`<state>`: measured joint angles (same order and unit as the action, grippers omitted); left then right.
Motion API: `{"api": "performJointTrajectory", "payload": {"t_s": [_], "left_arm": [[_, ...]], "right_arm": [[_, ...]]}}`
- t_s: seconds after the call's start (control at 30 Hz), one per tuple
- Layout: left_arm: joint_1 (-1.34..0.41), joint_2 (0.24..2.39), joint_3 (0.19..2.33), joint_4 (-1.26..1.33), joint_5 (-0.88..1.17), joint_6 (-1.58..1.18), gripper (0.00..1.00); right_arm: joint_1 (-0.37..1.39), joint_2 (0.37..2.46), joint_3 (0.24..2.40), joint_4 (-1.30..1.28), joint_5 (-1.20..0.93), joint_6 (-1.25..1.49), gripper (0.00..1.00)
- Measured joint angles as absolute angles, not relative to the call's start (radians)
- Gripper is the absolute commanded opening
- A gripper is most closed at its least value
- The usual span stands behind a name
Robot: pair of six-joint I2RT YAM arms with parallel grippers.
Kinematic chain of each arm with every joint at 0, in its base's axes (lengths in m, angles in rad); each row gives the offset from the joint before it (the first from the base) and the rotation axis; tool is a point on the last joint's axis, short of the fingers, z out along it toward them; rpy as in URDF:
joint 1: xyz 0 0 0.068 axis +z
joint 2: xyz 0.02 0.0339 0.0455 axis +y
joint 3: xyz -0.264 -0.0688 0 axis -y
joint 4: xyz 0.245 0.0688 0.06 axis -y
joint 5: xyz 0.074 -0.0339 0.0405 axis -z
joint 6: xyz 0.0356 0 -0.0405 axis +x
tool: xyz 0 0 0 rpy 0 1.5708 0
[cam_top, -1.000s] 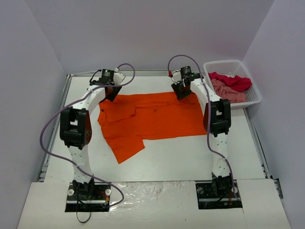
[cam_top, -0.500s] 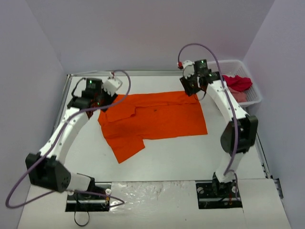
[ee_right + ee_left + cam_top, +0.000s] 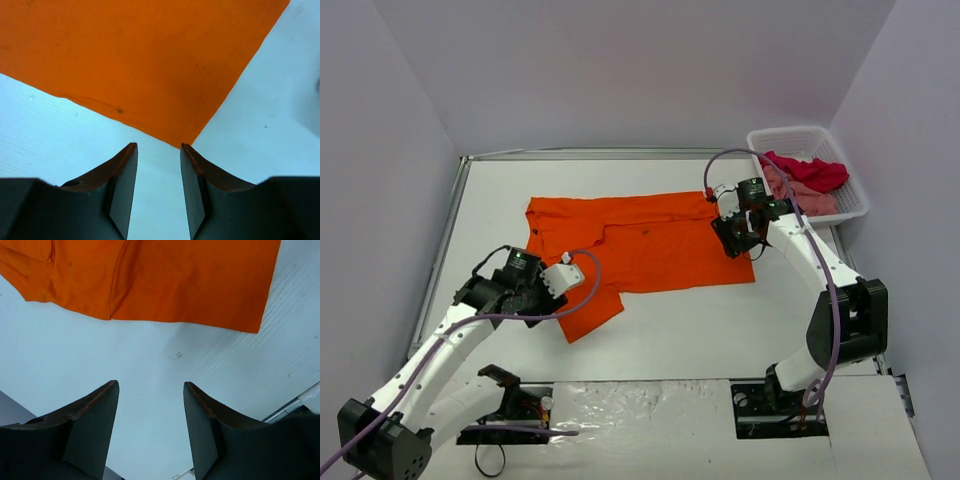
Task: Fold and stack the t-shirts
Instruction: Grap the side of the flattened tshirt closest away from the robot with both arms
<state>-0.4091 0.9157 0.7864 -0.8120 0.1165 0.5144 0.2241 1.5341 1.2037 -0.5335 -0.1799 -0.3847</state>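
A bright orange t-shirt point(image 3: 650, 245) lies partly folded on the white table, one sleeve point(image 3: 588, 310) pointing toward the near left. My left gripper point(image 3: 525, 295) hovers just left of that sleeve. In the left wrist view it point(image 3: 150, 385) is open over bare table, with the orange t-shirt point(image 3: 190, 280) ahead of it. My right gripper point(image 3: 733, 243) is over the shirt's right side. Its wrist view shows it point(image 3: 157, 146) open and empty, a corner of the orange cloth point(image 3: 140, 60) just beyond the fingertips. A crimson t-shirt point(image 3: 815, 172) and a dusty pink one point(image 3: 798, 192) lie crumpled in the basket.
The white lattice basket point(image 3: 790, 131) stands at the far right corner against the wall. Grey walls close in the table on the left, back and right. Both arm bases sit on a foil-covered strip point(image 3: 640, 400) at the near edge.
Both arms have come back from the shirt's far edge: the left swung down to the near-left sleeve, the right to the shirt's right side. Both jaws have widened.
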Motion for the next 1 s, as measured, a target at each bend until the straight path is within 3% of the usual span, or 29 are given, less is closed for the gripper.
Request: {"api": "performJointTrajectory", "payload": {"t_s": [0.13,0.4,1.0], "left_arm": [[-0.463,0.926,0.794,-0.831,0.105,0.537,0.55],[-0.733,1.051,0.795,-0.824,0.008,0.547,0.54],[-0.858,1.131,0.638,-0.623,-0.069,0.549,0.54]], "right_arm": [[0.218,1.529,1.168,-0.519,-0.169,-0.367,0.36],[0.185,1.529,1.165,-0.492,-0.152,-0.347,0.36],[0.097,1.546,1.165,-0.481,-0.134,-0.340,0.37]]}}
